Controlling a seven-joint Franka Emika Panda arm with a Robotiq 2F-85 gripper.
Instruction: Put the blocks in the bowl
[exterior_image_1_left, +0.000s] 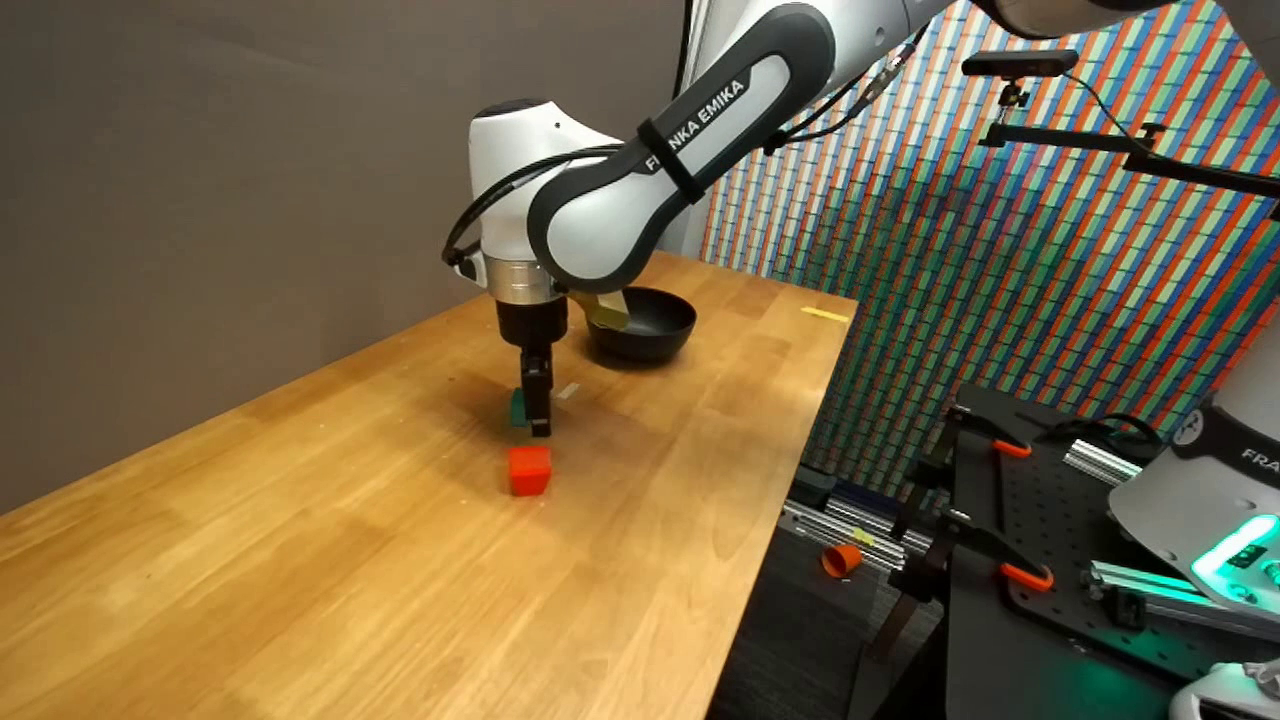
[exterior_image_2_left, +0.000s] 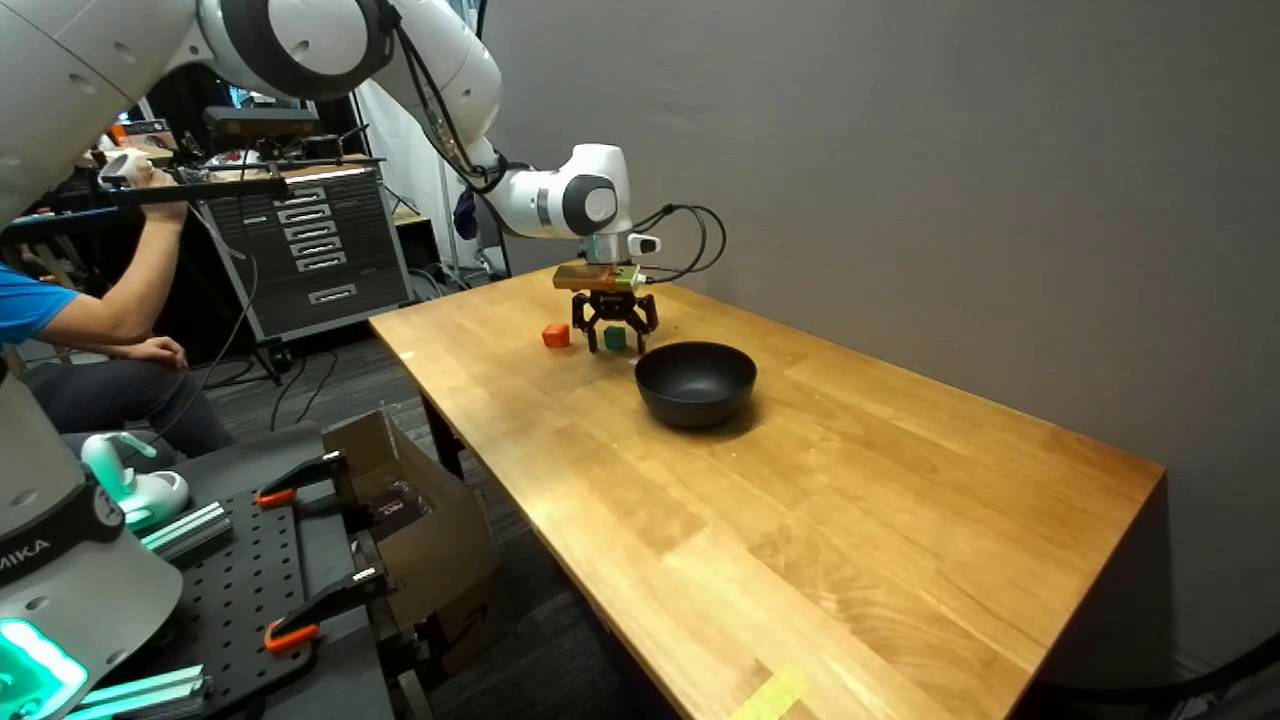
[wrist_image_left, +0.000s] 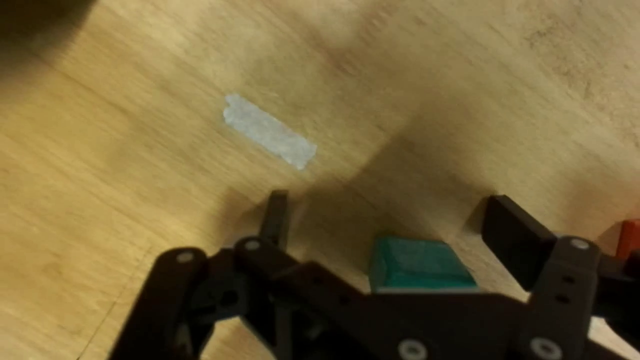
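The green block (exterior_image_1_left: 517, 408) stands on the table and also shows in an exterior view (exterior_image_2_left: 615, 338) and the wrist view (wrist_image_left: 422, 260). My gripper (wrist_image_left: 386, 215) is open around it at table height, one finger on each side, with gaps to both. The gripper also shows in both exterior views (exterior_image_1_left: 540, 430) (exterior_image_2_left: 617, 350). The red-orange block (exterior_image_1_left: 529, 471) sits just outside one finger, also seen in an exterior view (exterior_image_2_left: 556, 336) and at the right edge of the wrist view (wrist_image_left: 630, 240). The black bowl (exterior_image_2_left: 692, 408) stands nearby with nothing visible inside; it also shows in an exterior view (exterior_image_1_left: 645, 350).
A strip of whitish tape (wrist_image_left: 270, 131) lies on the wooden table beside the gripper. Yellow tape (exterior_image_2_left: 772, 694) marks one table end. A grey wall (exterior_image_2_left: 900, 200) runs along the table's long edge. A person (exterior_image_2_left: 110, 310) sits off the table.
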